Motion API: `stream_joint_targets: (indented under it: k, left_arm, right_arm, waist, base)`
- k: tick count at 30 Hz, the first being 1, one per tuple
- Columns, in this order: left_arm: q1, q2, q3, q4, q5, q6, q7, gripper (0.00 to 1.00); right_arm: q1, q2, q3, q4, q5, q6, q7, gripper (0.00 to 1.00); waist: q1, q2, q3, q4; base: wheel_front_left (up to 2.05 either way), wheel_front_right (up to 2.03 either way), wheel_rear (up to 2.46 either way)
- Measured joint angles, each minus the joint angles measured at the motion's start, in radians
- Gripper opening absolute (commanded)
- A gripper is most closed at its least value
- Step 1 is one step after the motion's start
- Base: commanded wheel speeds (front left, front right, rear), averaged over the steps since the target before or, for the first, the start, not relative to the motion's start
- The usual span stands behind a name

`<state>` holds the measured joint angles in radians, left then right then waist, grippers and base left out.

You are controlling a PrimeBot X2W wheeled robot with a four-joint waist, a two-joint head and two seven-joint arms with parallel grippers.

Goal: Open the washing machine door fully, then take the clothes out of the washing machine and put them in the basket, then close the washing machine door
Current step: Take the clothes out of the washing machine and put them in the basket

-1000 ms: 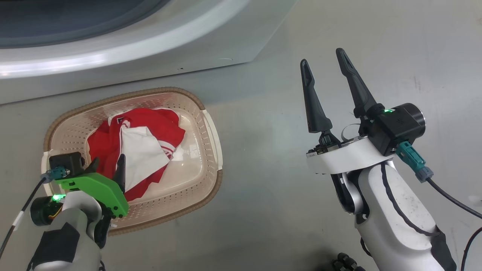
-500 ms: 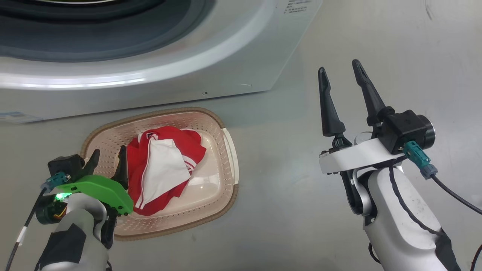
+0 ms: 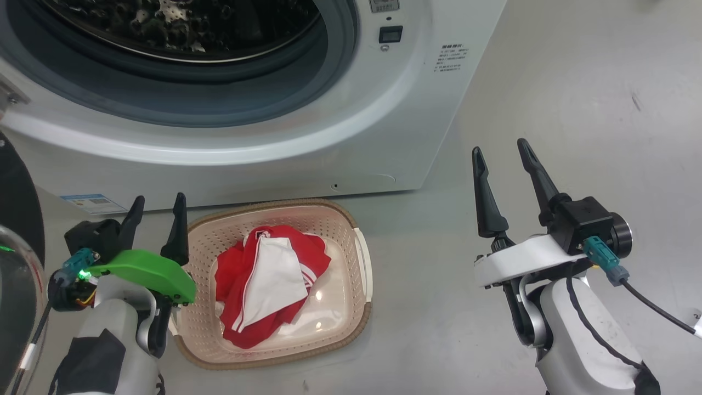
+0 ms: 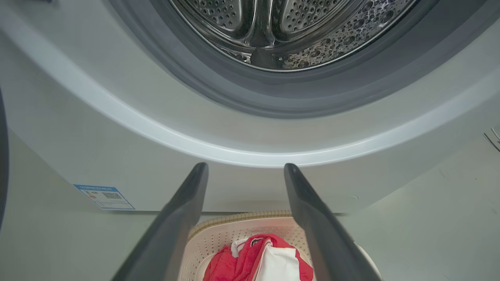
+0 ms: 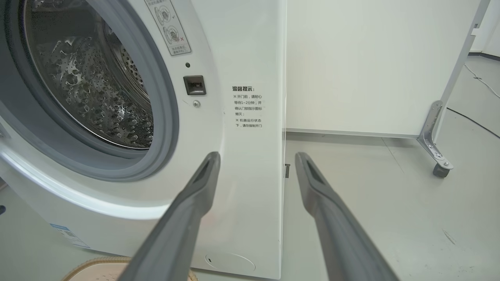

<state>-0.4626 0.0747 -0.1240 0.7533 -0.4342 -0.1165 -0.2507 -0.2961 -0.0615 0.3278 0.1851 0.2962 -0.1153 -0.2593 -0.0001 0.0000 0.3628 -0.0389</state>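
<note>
The white washing machine point(image 3: 384, 126) fills the top of the head view, its steel drum point(image 3: 181, 22) exposed and showing no fabric inside. The glossy black door point(image 3: 16, 214) hangs open at the far left edge, with its glass bowl point(image 3: 16, 307) below. On the floor in front sits the cream basket point(image 3: 334, 219) holding the red clothes point(image 3: 263, 280) with a white panel. My left gripper point(image 3: 156, 200) stands open just left of the basket's rim, empty. My right gripper point(image 3: 499, 148) is open over bare floor to the right. The left wrist view shows the drum point(image 4: 289, 27) above the clothes point(image 4: 250, 261).
Grey floor point(image 3: 576, 82) spreads to the right of the machine. The right wrist view shows a white wall panel point(image 5: 371, 58) behind the machine and a metal leg with a caster point(image 5: 439, 168) at the right. A blue label point(image 3: 93, 203) marks the machine's lower front.
The head camera has tilted up, so the drum and door came into view and the basket slid down the picture. Both grippers stay open and empty, and the left one now sits left of the basket.
</note>
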Motion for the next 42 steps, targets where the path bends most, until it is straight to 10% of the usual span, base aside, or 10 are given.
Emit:
stream_joint_targets:
  k: [42]
  left_arm:
    - [0.444,0.019,-0.027,-0.508,0.154,0.125,0.031,1.0]
  right_arm:
    - [0.225,0.006,-0.028,0.051,0.01,0.035,0.0,1.0]
  waist:
    - [0.0,0.0,-0.319,0.013]
  base:
    - [0.0,0.0,0.0]
